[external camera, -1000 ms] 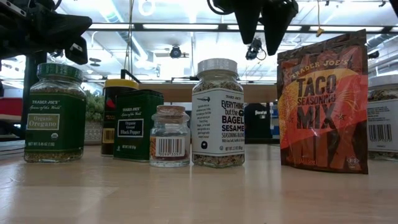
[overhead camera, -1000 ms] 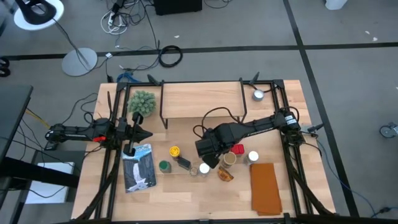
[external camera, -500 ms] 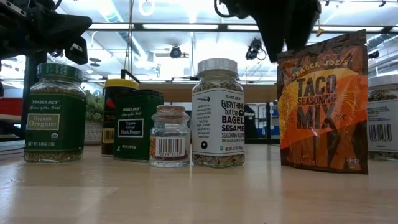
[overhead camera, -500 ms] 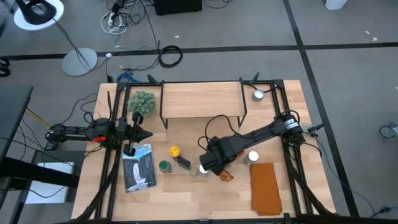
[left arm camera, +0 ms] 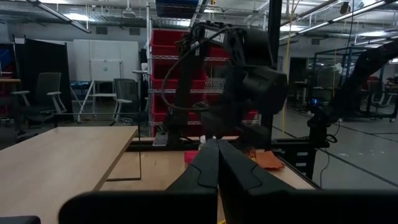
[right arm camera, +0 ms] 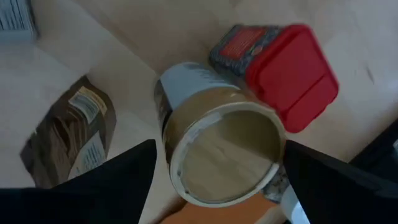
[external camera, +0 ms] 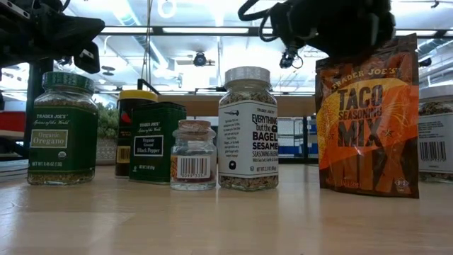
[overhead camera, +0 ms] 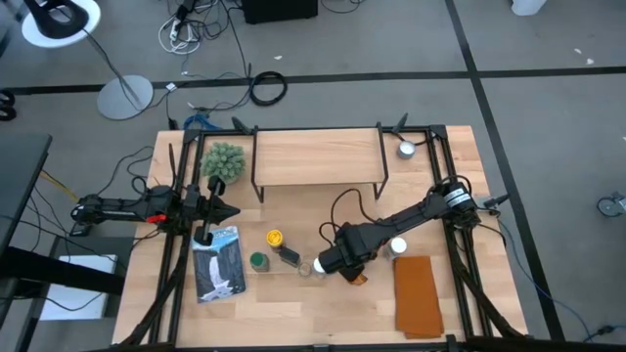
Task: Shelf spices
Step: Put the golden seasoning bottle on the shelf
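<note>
In the right wrist view my right gripper is open and points down over a tan cylinder. One finger stands on each side of its lid, apart from it. A red-lidded tin stands against the cylinder, and a brown packet lies beside it. From above, my right gripper hides the cylinder among the spices: a yellow lid, a green lid and a white lid. The shelf stands at the far side. My left gripper is shut and waits at the table's left.
A fuzzy green plant ball sits left of the shelf and a small silver cup right of it. A white-blue packet lies near the left arm and an orange cloth at the near right. The taco seasoning packet stands upright beside the jars.
My right gripper has come down and toward the table's near edge, tipping to point more steeply down, and now hangs low over the cluster of spices. The spices have stayed in place.
</note>
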`<state>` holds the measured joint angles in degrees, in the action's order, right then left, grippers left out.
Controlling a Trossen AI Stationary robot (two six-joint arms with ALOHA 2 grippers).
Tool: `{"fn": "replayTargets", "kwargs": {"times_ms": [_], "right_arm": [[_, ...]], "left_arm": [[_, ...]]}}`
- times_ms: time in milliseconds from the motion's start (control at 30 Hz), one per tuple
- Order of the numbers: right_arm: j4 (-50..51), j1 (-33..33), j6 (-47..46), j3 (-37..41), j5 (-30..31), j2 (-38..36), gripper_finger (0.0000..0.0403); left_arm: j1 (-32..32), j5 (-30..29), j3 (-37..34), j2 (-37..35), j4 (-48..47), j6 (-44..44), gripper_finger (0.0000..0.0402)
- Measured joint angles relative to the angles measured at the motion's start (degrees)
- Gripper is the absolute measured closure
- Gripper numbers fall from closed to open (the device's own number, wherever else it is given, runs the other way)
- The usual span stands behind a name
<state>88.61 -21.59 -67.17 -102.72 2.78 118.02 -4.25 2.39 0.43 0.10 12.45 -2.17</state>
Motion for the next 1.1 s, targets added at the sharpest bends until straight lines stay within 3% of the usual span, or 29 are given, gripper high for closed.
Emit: {"fn": "replayTargets", "kwargs": {"times_ms": [433, 733, 1100], "right_arm": [[-11.49, -1.65, -1.78, 1.01, 0.19, 0.02, 0.0069], [-12.14, -1.65, -1.93, 0.97, 0.35, -0.07, 0.0128], [-11.48, -1.99, -2.08, 0.97, 0.71, -0.07, 0.0122]], "left_arm": [[0.0, 0.0, -0.02, 0.0, 0.0, -0.02, 0.0396], [0.01, 0.0, 0.0, 0.0, -0.01, 0.0, 0.0396], [0.01, 0.0, -0.01, 0.0, -0.02, -0.01, 0.0396]]}}
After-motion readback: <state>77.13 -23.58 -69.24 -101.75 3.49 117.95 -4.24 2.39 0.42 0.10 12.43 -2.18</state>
